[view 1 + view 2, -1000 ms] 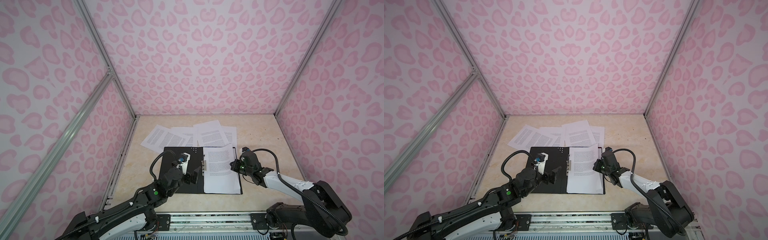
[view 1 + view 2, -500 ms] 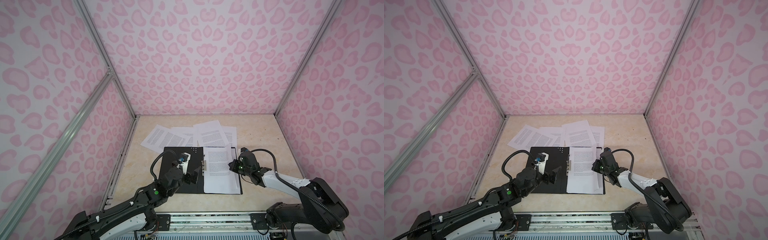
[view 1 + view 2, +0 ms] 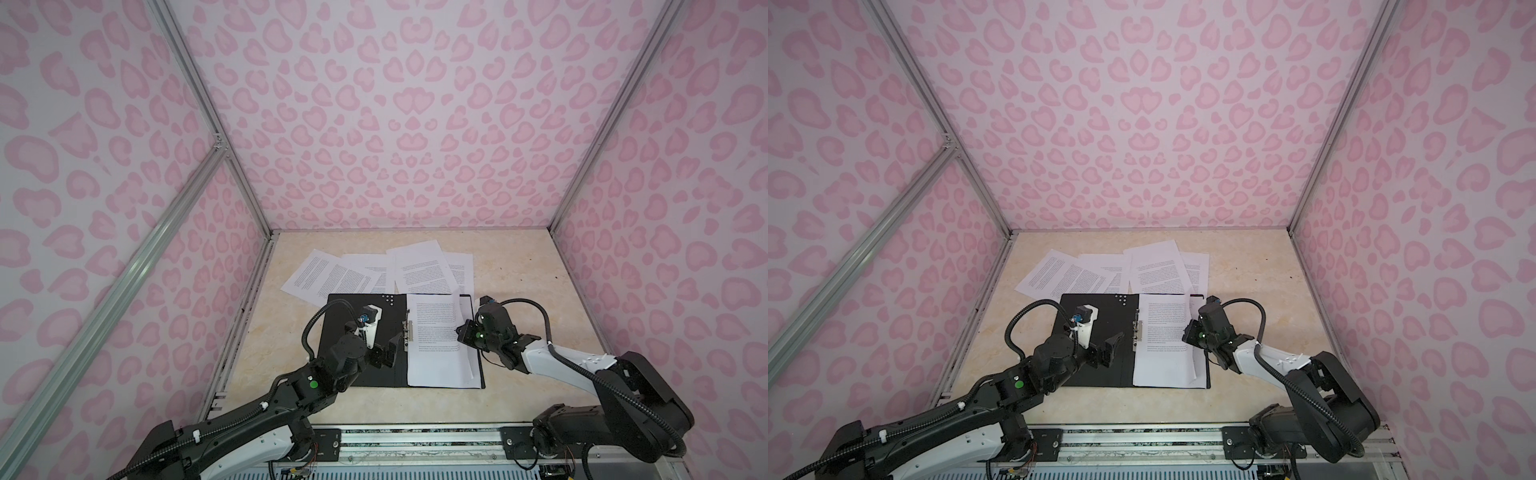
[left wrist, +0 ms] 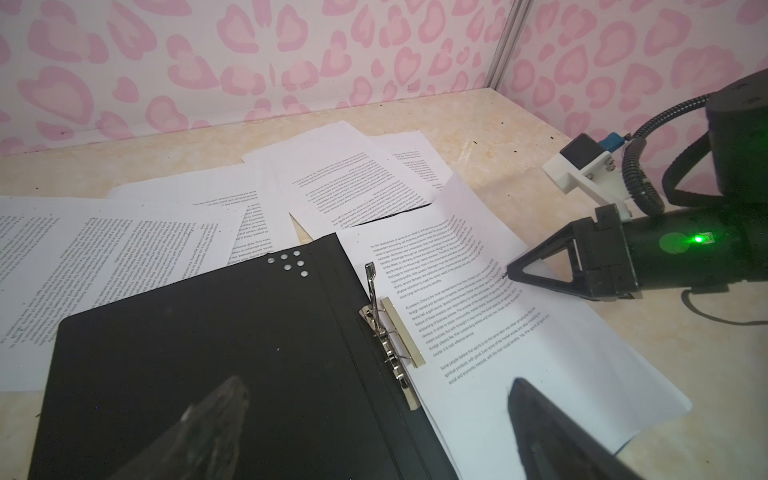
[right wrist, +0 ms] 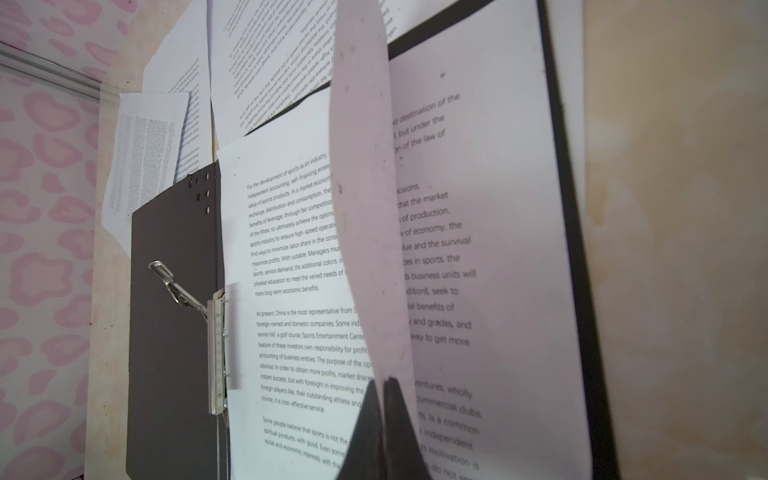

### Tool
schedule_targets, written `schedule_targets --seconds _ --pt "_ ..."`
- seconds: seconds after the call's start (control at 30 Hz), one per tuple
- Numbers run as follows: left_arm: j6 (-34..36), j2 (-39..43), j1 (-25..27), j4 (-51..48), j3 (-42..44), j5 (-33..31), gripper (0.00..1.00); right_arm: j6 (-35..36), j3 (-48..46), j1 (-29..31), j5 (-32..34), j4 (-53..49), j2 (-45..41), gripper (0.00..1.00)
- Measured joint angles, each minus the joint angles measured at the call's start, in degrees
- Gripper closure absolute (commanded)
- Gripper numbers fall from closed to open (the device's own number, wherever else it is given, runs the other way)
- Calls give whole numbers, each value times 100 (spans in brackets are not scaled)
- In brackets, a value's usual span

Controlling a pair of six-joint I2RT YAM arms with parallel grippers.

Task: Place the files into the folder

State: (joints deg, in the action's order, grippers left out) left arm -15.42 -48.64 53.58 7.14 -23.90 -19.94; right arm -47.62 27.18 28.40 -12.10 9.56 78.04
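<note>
while right gripper (image 5: pixel 384 385) pinches edge of curled sheet (image 5: pixel 365 208) | left gripper (image 4: pixel 376 386) gapes wide over folder (image 4: pixel 187 332), empty

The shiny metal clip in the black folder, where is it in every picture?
In a top view: metal clip on the folder's spine, low centre, left of the printed page.
In a top view: same spine spot.
Left wrist: along the page's edge, lever raised.
Right wrist: against the page's edge.
Shared landmark: the dot cluster on the cover beside the spine.
</note>
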Motion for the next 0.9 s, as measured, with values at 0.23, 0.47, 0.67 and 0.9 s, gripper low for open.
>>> schedule_targets --seconds 0.23,0.47,0.67,0.9 --pt "0 -26 0 0 0 0 0 -87 7 109 7 -2 11 95" --pt "0 -42 0 -17 -9 0 0 -48 188 125 219 -310 -4 72" --pt "-2 -63 0 -24 -11 -7 0 122 424 127 533 -833 -48 26" --pt "-66 -85 0 -37 -22 -63 0 437 782 57 1078 -1650 -280 4"
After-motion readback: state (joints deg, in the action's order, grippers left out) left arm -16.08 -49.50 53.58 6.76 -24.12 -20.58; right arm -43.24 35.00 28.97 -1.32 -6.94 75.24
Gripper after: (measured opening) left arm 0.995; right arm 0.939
